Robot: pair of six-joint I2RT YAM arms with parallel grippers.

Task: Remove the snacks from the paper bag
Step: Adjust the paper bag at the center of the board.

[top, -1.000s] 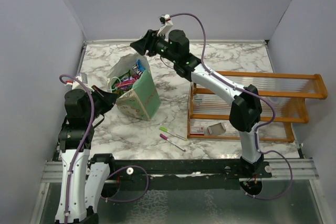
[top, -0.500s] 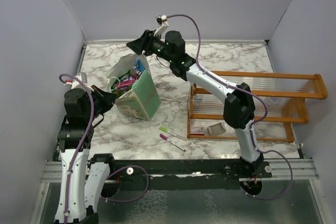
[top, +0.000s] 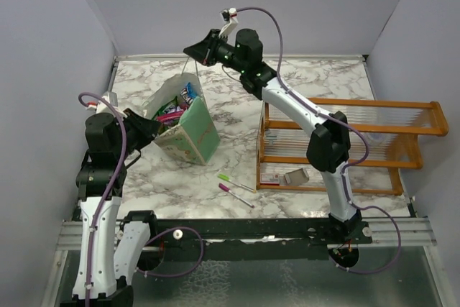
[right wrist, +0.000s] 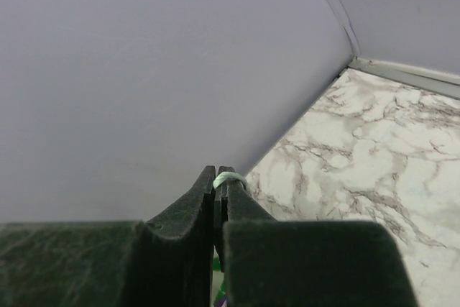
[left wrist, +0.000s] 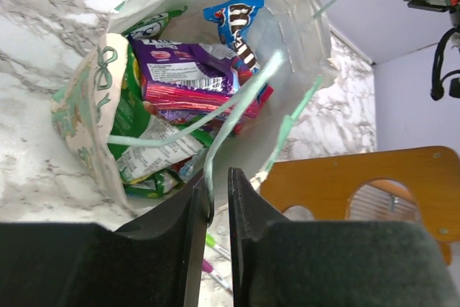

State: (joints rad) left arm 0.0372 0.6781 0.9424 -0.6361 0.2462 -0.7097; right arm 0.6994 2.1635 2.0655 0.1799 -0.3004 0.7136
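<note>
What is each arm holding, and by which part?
Right fingers pinch the mint-green patterned paper gift bag by one thin string handle. Left fingers stand slightly apart around the other handle; no firm grip shows.

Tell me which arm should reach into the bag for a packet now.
Left. The left gripper sits at the paper bag's open mouth, jaws slightly apart, facing the snacks. The right gripper is shut on a string handle above the bag, likely keeping it open.
</note>
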